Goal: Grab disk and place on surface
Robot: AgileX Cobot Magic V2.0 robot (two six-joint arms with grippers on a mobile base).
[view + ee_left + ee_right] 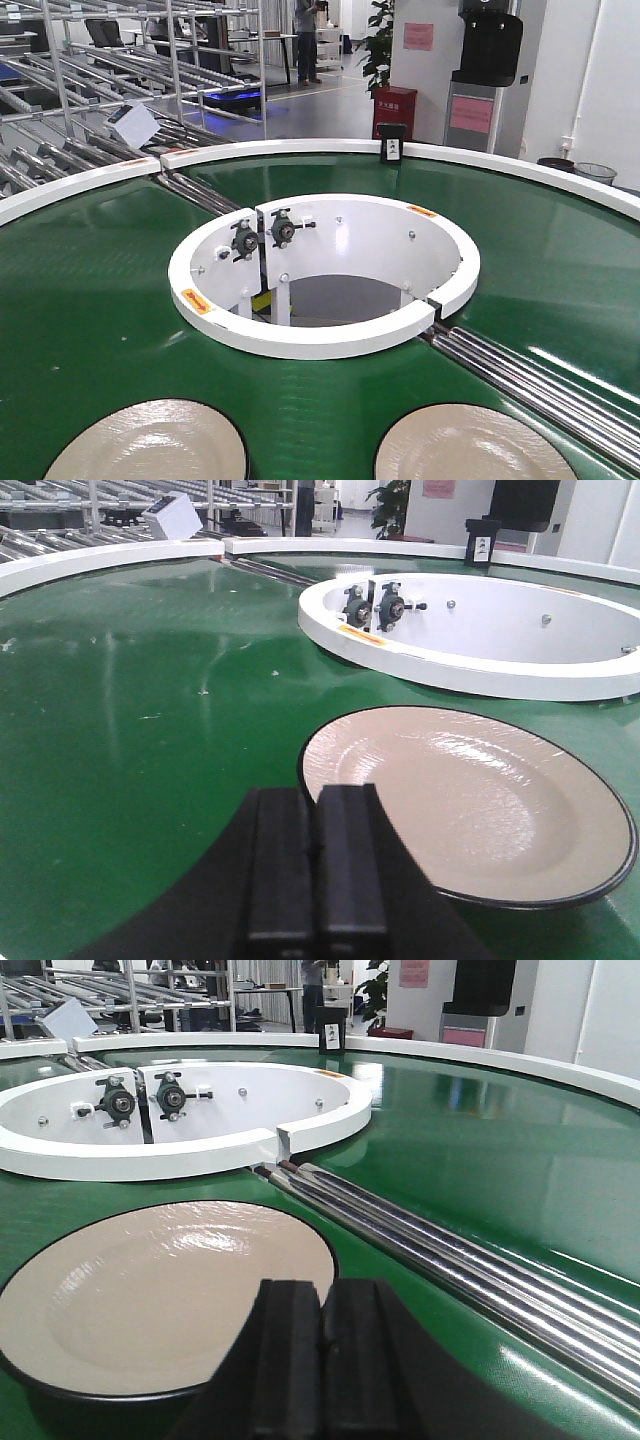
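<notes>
The left disk (pixel 470 800) lay flat on the green belt (pixel 150 700) just ahead of the left end effector (pixel 316 800), the right disk (pixel 165 1295) likewise before the right end effector (pixel 322 1292). Both end effectors were pinched closed and empty. Nothing was grasped yet, so the whole task remained.

Metal roller racks (pixel 100 60) filled the upper left of the front view. At top centre a person (pixel 307 40) stood by a table on a pale, shiny floor (pixel 330 95), with a blue light (pixel 235 97) glowing low to the left. A potted plant (pixel 380 45) and a red box (pixel 394 108) stood before a white wall (pixel 425 90) bearing a pink notice (pixel 418 36). A black machine (pixel 490 45) showed at upper right.
</notes>
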